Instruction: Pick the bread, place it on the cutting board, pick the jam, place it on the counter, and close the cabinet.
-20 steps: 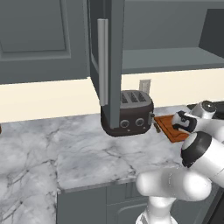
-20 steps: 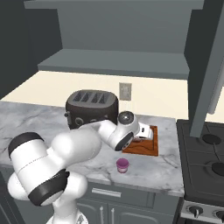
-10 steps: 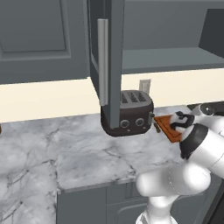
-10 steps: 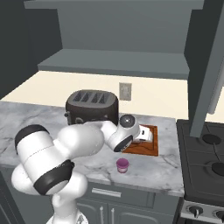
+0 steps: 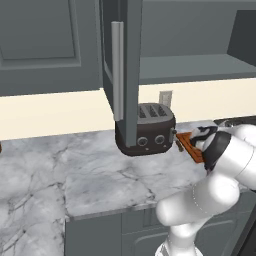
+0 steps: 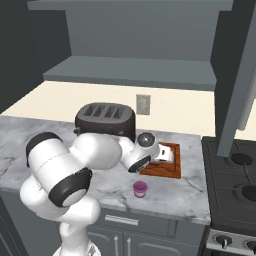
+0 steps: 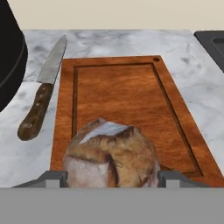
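Held just over the near end of the cutting board (image 7: 118,87), the mottled brown bread (image 7: 111,153) sits between the two tips of my gripper (image 7: 112,177), which is shut on it. From the right base view, the gripper (image 6: 165,155) hovers over the reddish-brown cutting board (image 6: 172,170) to the right of the toaster. The left base view has the gripper (image 5: 200,136) above the board's (image 5: 186,141) edge. A small pink-purple jam (image 6: 140,188) stands on the marble counter (image 6: 175,197) in front of the board. The wall cabinet door (image 5: 120,75) stands open.
A knife (image 7: 43,87) with a brown handle lies on the counter left of the board. The dark toaster (image 6: 106,120) stands close behind my arm. A stove (image 6: 235,175) borders the counter on the right, under another open cabinet door (image 6: 240,75).
My arm has swung its elbow round and the hand has shifted slightly over the board, still with the bread. The jam has stayed where it was.
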Robot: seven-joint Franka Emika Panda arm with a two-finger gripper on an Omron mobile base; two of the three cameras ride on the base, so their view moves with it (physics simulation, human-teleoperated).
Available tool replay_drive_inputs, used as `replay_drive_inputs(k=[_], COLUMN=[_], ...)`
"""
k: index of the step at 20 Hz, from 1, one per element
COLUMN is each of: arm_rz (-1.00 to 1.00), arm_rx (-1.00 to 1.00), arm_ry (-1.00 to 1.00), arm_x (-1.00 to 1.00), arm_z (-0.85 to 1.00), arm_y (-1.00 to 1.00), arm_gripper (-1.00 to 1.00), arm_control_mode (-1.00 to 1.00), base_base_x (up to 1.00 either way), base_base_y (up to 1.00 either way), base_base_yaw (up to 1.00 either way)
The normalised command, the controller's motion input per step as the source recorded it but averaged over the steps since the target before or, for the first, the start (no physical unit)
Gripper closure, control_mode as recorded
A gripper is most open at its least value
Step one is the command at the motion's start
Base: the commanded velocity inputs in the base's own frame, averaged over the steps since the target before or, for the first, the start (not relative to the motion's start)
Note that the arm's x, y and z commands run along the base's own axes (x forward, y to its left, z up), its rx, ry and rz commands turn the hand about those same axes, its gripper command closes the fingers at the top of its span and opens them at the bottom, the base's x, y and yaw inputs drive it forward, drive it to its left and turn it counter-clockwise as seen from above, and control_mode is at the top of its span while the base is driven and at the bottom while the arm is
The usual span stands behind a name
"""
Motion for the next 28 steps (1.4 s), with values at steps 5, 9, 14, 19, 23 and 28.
replay_drive_inputs(k=[5, 9, 14, 19, 23, 28], arm_rz=[0.01, 0.02, 0.01, 0.00, 0.00, 0.00], arm_rx=[0.01, 0.02, 0.02, 0.01, 0.00, 0.00], arm_ry=[0.00, 0.00, 0.00, 0.00, 0.00, 0.00], arm_x=[0.24, 0.22, 0.16, 0.07, 0.05, 0.01], arm_z=[-0.11, -0.09, -0.12, -0.16, -0.16, -0.11], arm_y=[0.00, 0.00, 0.00, 0.00, 0.00, 0.00], arm_gripper=[1.00, 1.00, 1.00, 1.00, 1.00, 1.00], arm_control_mode=[-1.00, -1.00, -1.00, -1.00, -1.00, -1.00], base_base_x=[0.00, 0.00, 0.00, 0.00, 0.00, 0.00], base_base_y=[0.00, 0.00, 0.00, 0.00, 0.00, 0.00], base_base_yaw=[0.00, 0.00, 0.00, 0.00, 0.00, 0.00])
